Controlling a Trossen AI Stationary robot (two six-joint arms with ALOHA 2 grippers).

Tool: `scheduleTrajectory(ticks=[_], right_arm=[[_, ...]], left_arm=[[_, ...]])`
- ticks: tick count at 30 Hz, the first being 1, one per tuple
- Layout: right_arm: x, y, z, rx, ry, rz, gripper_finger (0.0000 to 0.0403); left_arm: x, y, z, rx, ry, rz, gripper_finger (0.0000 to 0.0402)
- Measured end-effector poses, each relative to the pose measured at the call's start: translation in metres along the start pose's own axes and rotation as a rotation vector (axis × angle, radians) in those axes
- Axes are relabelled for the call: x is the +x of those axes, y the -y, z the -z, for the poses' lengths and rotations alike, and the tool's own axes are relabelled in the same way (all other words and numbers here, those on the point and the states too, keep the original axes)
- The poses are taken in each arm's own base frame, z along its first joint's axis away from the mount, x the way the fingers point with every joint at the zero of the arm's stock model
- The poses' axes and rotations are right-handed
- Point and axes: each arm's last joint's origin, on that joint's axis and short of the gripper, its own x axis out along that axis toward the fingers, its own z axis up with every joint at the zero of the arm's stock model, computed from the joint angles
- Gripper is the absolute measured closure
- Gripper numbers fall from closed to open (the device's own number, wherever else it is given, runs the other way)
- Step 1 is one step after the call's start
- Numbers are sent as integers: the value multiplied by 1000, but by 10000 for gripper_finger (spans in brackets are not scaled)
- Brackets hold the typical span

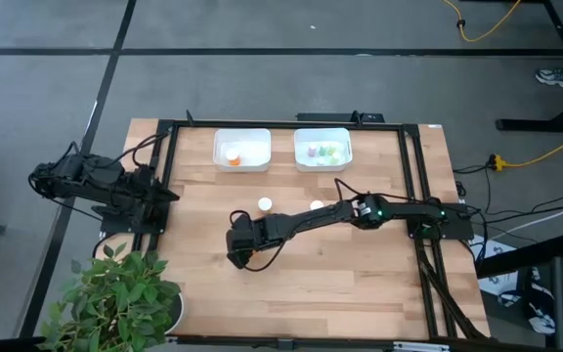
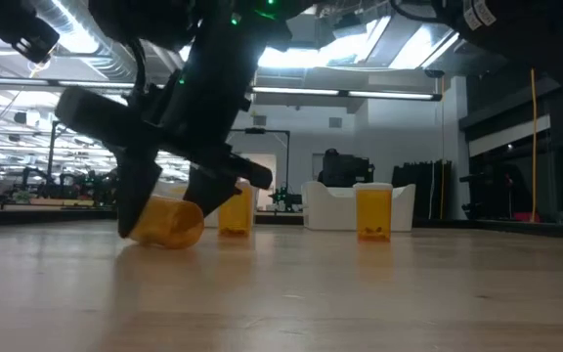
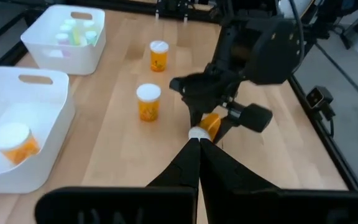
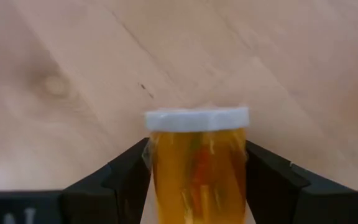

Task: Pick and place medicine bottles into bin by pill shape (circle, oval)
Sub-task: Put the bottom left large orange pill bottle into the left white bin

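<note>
The right gripper (image 1: 235, 251) is low over the middle of the table (image 1: 360, 284). Its fingers (image 4: 126, 177) are part way shut on an orange bottle (image 4: 197, 165) with a white cap. The bottle lies tipped on its side, touching the wood. Two more bottles (image 3: 148, 101) stand nearer the back edge. One white bin (image 1: 241, 150) at the back holds an orange bottle, the other bin (image 1: 322, 149) holds pale ones. The left gripper (image 3: 197, 155) waits shut and empty by the left edge.
</note>
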Motion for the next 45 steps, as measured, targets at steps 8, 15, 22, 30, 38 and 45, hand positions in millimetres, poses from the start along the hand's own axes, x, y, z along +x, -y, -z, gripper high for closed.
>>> scheduleTrajectory(ticks=[8, 15, 22, 30, 38, 45], right_arm=[[1, 4, -5, 5, 0, 4, 179], [1, 5, -4, 14, -37, -12, 179], [-1, 10, -1, 32, -102, 20, 179], [-2, 11, -1, 34, -142, 0, 179], [-3, 13, 3, 31, -193, 18, 179], [-4, 12, -2, 38, -182, -5, 179]], left_arm=[[0, 0, 1, 1, -15, -3, 401], [0, 0, 1, 1, -15, -3, 401], [0, 0, 1, 1, -15, -3, 401], [0, 0, 1, 1, -15, -3, 401], [0, 0, 1, 1, -15, -4, 401], [0, 0, 1, 0, -15, -4, 401]])
